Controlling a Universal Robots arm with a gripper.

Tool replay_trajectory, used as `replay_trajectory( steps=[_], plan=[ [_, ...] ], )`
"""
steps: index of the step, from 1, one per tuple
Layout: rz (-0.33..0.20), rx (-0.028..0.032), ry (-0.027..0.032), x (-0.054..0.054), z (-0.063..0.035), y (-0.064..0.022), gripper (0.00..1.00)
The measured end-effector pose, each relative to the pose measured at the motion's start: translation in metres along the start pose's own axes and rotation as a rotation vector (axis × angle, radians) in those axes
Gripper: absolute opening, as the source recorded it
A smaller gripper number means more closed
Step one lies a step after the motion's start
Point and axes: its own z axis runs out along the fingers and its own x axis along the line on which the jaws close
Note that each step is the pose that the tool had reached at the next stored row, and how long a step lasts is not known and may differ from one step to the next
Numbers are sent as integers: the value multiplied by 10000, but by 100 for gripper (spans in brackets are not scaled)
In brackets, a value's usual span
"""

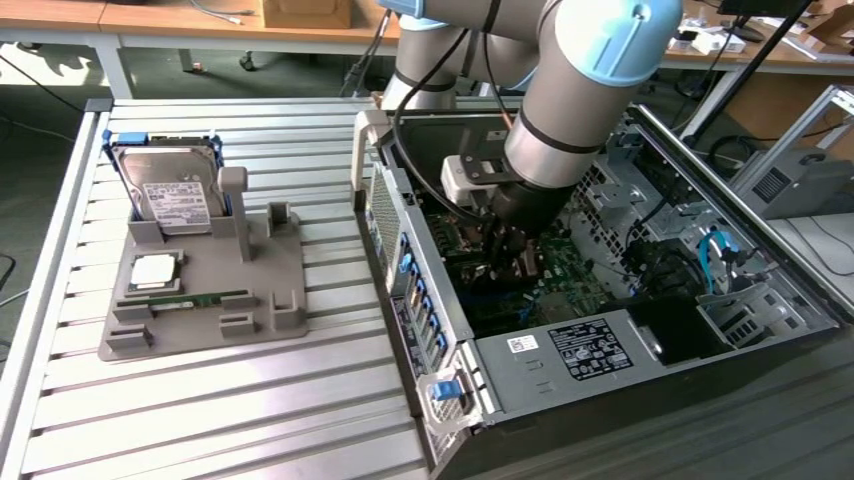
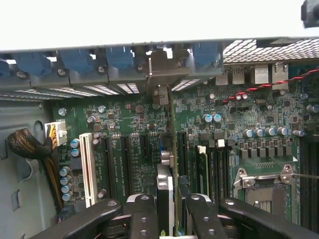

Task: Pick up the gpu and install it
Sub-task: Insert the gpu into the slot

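Jaws (image 1: pixel 514 262) reach down inside the open computer case (image 1: pixel 561 350), which sits near the table (image 1: pixel 200 400) edge on the exterior view's right. From the wrist view, they grip the gpu (image 2: pixel 165 191) edge-on, standing upright over the motherboard (image 2: pixel 249 114) slots, its bracket toward the case's rear wall.

Labels in view, none of them legible

A white label with dark print sits on the silver hard drive (image 1: pixel 178 203) standing in the grey holder (image 1: pixel 200 330); a black sticker (image 1: pixel 594 350) and a small white sticker (image 1: pixel 522 343) lie on the power supply at the computer case's (image 1: pixel 534 385) near side. Faint white lettering runs along the motherboard (image 2: pixel 129 164) slots. None of it can be read.
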Motion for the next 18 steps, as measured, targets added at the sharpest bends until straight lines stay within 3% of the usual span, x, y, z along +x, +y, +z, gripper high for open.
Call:
replay_trajectory(
  steps=[18],
  plan=[
    [-1,-1,3,0,-3,-1,27]
  ],
)
